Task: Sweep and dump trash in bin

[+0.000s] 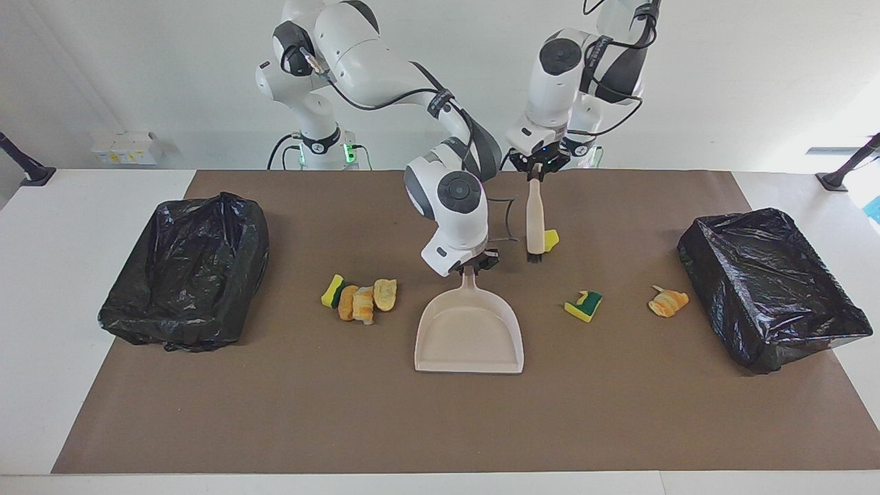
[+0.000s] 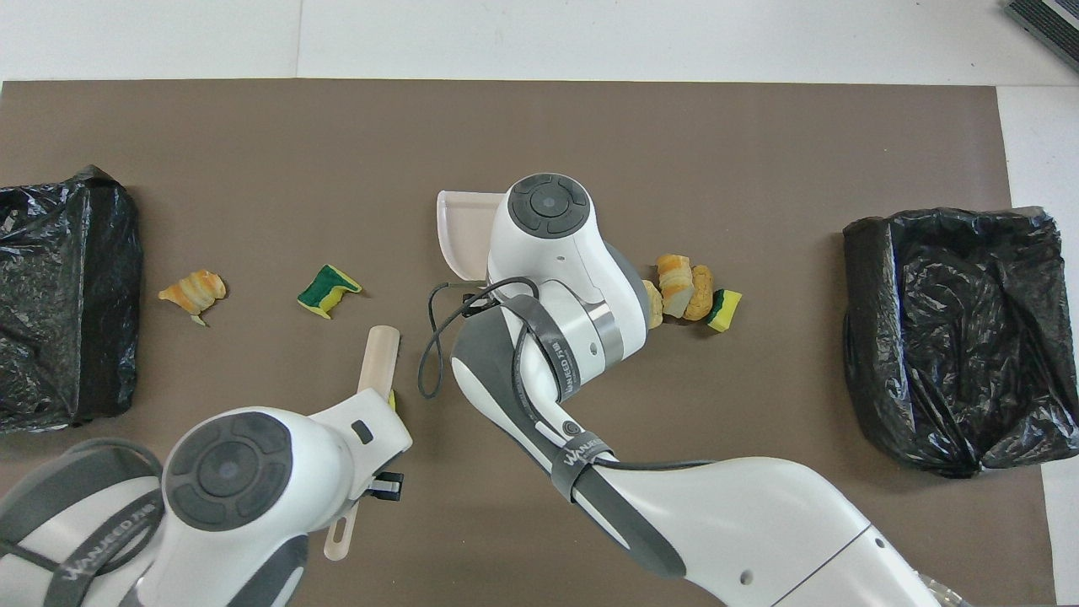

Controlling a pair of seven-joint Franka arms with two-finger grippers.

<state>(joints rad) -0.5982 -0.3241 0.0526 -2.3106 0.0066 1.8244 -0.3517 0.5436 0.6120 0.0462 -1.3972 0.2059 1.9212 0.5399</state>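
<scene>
right hand (image 1: 470, 268) clamps dustpan (image 1: 469, 333) handle, steadying it; left hand (image 1: 537, 172) grips brush (image 1: 535, 220) above yellow sponge (image 1: 551, 239) for sweeping

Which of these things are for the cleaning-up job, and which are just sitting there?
For the job:
- dustpan
- brush
- pile of scraps
- yellow sponge chunk
- green sponge chunk
- bread bit
- bin at the right arm's end
- bin at the left arm's end

Just lying about:
- white box by the wall
- black stands at the table's ends
</scene>
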